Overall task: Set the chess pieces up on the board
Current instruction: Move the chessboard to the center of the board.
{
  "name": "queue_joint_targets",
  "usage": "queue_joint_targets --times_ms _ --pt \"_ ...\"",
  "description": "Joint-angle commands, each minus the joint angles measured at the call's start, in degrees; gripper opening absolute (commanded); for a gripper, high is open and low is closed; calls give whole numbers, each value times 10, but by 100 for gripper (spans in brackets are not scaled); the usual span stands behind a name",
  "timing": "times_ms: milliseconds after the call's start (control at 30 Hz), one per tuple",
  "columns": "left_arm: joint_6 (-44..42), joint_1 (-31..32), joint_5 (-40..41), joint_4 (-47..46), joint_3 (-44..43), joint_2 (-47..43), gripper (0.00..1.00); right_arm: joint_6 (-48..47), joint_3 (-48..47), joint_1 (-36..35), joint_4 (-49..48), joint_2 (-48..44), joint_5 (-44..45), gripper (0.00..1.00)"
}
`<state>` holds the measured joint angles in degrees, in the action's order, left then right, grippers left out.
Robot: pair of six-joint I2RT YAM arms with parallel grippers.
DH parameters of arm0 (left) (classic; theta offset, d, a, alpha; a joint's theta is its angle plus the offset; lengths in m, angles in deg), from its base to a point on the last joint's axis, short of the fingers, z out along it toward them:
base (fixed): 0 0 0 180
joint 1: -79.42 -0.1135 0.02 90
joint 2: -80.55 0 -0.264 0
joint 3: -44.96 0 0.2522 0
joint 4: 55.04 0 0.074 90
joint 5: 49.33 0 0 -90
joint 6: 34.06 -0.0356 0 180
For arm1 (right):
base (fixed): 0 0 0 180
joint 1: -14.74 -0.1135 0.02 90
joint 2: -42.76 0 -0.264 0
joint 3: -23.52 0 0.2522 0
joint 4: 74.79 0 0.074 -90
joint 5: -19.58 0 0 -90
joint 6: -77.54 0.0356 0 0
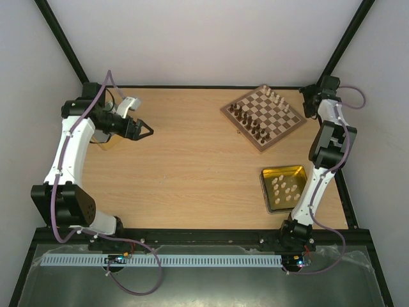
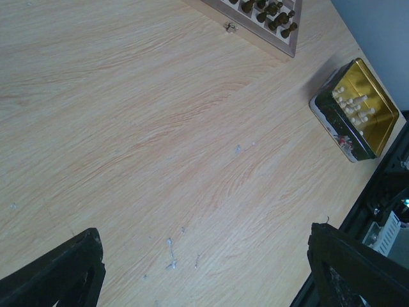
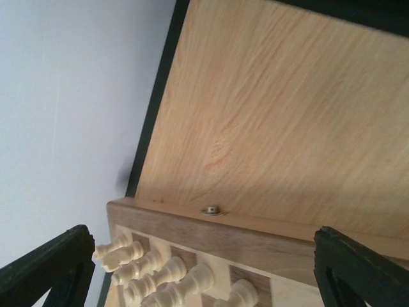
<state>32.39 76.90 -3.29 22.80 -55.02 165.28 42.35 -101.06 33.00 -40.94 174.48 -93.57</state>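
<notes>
Upper right of the overhead view: board [image 1: 262,117] set cornerwise, dark chess pieces [image 1: 250,121] on its left side, cream ones in the gold tin [image 1: 281,170] below; left gripper [image 1: 148,130] spread wide over bare table [image 1: 192,160], right gripper [image 1: 309,102] spread, empty, beside the board.

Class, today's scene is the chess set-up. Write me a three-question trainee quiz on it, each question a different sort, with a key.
1. True or false: the dark brown pieces stand on the board.
2. The cream pieces off the board lie: A in the yellow tray; B beside it; C under the board.
3. Short answer: what do the left gripper and right gripper hold?
Key: 1 true; 2 A; 3 nothing, both are open.
</notes>
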Motion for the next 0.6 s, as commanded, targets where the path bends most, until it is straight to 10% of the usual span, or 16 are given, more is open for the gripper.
queue_joint_targets --times_ms 0,567 --pt "1 3 -6 11 20 -27 87 20 -1 -5 -50 25 -68 91" --pt "15 3 4 -10 66 -50 87 3 -19 6 -30 69 -72 91"
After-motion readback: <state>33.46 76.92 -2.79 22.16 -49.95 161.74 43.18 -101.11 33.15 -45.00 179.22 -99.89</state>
